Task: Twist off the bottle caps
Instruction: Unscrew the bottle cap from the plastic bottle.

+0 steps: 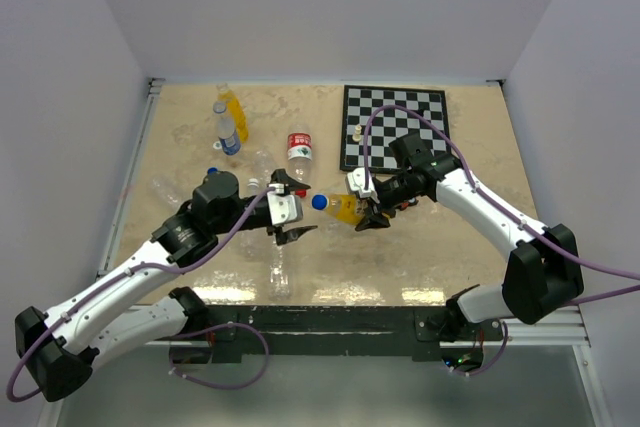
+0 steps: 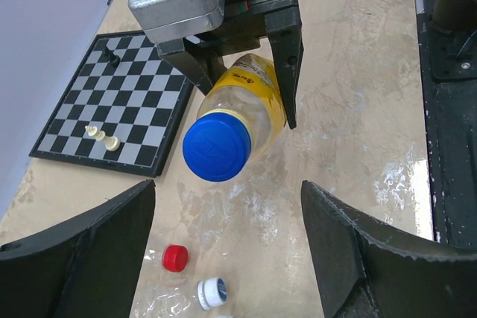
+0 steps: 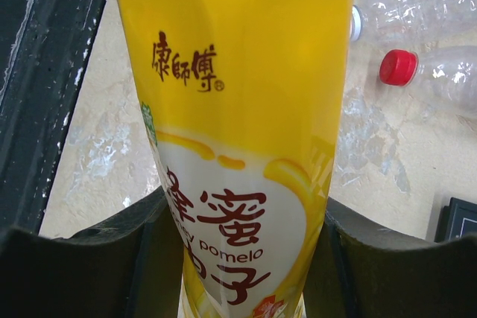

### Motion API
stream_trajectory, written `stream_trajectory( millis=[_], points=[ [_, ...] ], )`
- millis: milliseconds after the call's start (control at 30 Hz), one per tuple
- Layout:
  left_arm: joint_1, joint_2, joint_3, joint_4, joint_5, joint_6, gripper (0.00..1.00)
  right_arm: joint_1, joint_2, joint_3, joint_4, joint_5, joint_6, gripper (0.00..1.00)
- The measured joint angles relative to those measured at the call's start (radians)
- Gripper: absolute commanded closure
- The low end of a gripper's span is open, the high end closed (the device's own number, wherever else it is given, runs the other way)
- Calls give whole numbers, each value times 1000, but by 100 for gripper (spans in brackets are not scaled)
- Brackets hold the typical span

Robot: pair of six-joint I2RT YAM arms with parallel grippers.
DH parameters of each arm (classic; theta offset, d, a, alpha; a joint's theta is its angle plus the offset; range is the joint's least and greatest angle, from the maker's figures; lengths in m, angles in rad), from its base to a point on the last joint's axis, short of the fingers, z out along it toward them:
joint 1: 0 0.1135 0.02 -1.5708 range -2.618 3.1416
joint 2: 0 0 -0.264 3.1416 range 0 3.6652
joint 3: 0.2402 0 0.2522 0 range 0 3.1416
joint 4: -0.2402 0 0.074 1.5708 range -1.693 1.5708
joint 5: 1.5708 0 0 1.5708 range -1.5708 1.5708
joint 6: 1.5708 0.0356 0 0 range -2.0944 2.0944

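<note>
The surface (image 1: pixel 420 257) is glossy, beige and stone-patterned, with white glare. The yellow bottle (image 3: pixel 238 109) is smooth, shiny plastic; its blue cap (image 2: pixel 217 146) looks satin plastic. The left pincer (image 2: pixel 227 191), bottom of frame, is grainy matt black.

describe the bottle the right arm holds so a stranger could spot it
From the chessboard at the far right, look nearer and left. The yellow bottle sits sideways in the right jaws; it alone is off the table, its blue cap pointing left.

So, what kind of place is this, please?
Probably a robot lab work cell: plain white walls box in a beige marble-look table, with a black-and-white chessboard and a yellow plastic drink bottle as practice items.
</note>
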Motion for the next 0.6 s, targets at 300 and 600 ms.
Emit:
stream_trajectory(
  millis=[300, 600],
  points=[
    [0, 0, 23, 61, 2, -9, 47, 0, 0, 0, -4, 0, 0, 100],
    [0, 36, 68, 63, 50, -7, 49, 0, 0, 0, -4, -2, 0, 100]
  ],
)
